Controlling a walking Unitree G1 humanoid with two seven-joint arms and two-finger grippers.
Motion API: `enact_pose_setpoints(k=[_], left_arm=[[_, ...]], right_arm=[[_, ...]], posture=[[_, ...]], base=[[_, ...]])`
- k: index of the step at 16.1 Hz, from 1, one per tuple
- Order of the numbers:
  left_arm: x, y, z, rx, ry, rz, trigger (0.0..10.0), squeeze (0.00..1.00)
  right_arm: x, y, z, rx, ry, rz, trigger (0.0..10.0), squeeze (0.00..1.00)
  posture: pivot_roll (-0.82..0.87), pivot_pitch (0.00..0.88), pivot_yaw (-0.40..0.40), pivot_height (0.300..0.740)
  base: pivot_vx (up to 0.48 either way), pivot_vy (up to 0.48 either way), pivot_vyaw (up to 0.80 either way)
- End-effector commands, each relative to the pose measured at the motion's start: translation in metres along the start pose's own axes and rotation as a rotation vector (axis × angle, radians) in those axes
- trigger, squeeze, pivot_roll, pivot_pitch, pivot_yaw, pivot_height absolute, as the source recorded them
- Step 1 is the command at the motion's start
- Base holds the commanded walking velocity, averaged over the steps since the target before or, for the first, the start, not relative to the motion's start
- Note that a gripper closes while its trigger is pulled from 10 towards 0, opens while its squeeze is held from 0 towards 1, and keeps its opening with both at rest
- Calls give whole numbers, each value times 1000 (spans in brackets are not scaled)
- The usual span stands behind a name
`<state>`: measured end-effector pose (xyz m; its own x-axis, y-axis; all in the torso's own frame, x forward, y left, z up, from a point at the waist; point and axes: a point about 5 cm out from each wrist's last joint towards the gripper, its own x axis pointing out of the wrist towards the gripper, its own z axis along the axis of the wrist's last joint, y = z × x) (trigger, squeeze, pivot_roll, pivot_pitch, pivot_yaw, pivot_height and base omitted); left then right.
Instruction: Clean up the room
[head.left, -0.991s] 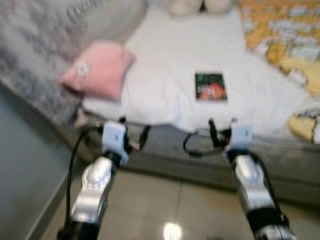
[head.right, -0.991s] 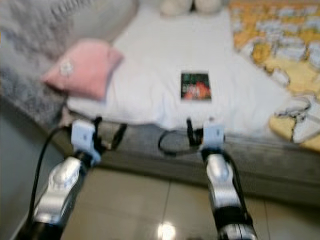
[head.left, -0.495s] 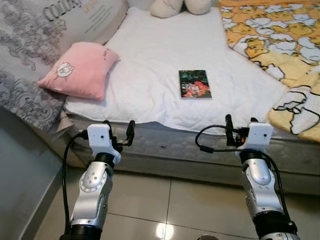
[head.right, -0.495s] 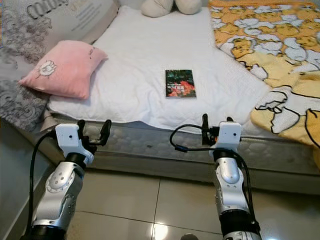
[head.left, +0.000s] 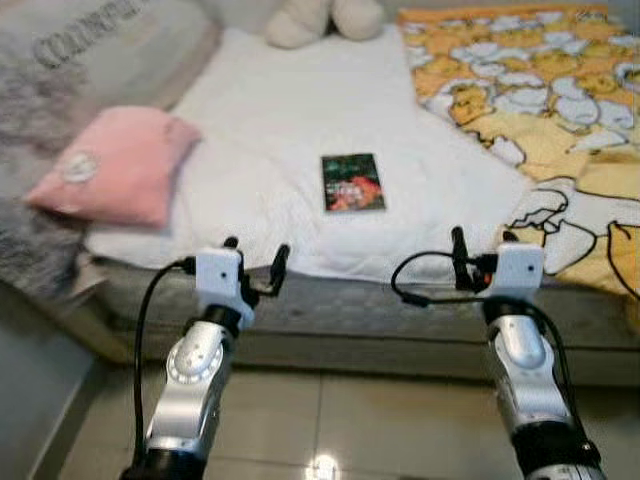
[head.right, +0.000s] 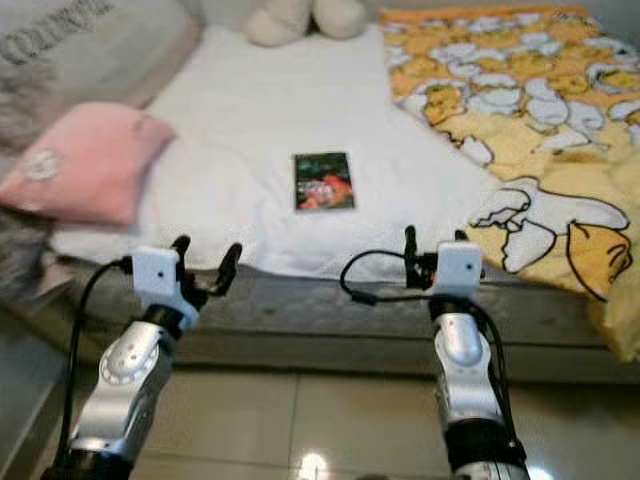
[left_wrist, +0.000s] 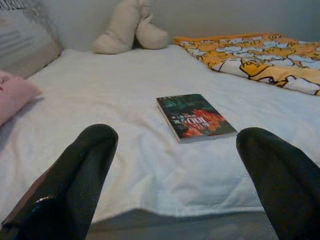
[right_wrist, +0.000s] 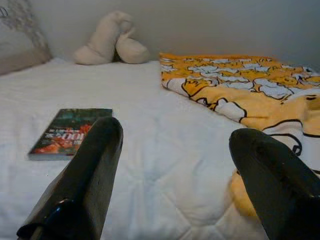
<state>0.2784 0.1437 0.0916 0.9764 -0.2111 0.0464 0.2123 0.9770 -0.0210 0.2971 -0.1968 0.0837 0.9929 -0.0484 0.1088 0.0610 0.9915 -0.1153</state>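
A small book (head.left: 353, 183) with a dark green and red cover lies flat on the white bed sheet (head.left: 300, 120), near the bed's front edge. Both arms are raised in front of the mattress edge. My left gripper (head.left: 255, 258) is open, short of the bed and a little left of the book (left_wrist: 196, 117). My right gripper (head.left: 483, 247) is open too, right of the book (right_wrist: 70, 132) and near the yellow blanket (head.left: 540, 110). Neither gripper holds anything.
A pink pillow (head.left: 110, 165) lies at the bed's left, beside a grey patterned cushion (head.left: 40, 90). A beige soft toy (head.left: 310, 18) sits at the far end. The yellow cartoon blanket hangs over the bed's right side. Tiled floor (head.left: 350, 420) lies below the mattress (head.left: 400, 320).
The camera has swung right, so the bed, pillow and book sit further left in view. Both arms stay raised with their fingers open as before.
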Motion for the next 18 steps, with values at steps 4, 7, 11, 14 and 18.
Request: enact_pose_setpoints(k=[4, 7, 11, 14, 18], left_arm=[[2, 4, 6, 6, -24, -2, 10000, 0], [2, 2, 6, 6, -22, -4, 10000, 0], [5, -1, 7, 5, -20, -5, 10000, 0], [8, 5, 8, -95, -16, 71, 10000, 0], [7, -1, 7, -85, -11, 61, 10000, 0]], right_arm=[[2, 11, -1, 10, 15, 27, 10000, 0], [1, 13, -4, 3, 31, 41, 10000, 0], [4, 14, -3, -1, 35, 50, 10000, 0], [8, 15, -1, 6, 35, 67, 10000, 0], [11, 20, 1, 5, 39, 108, 10000, 51]], posture=[[-159, 0, 137, 740], [-159, 0, 136, 740], [-161, 0, 136, 740], [-162, 0, 135, 740], [-154, 0, 127, 740]], base=[[309, 0, -748], [477, 0, 0], [478, 0, 0], [455, 0, 0], [83, 438, 417]])
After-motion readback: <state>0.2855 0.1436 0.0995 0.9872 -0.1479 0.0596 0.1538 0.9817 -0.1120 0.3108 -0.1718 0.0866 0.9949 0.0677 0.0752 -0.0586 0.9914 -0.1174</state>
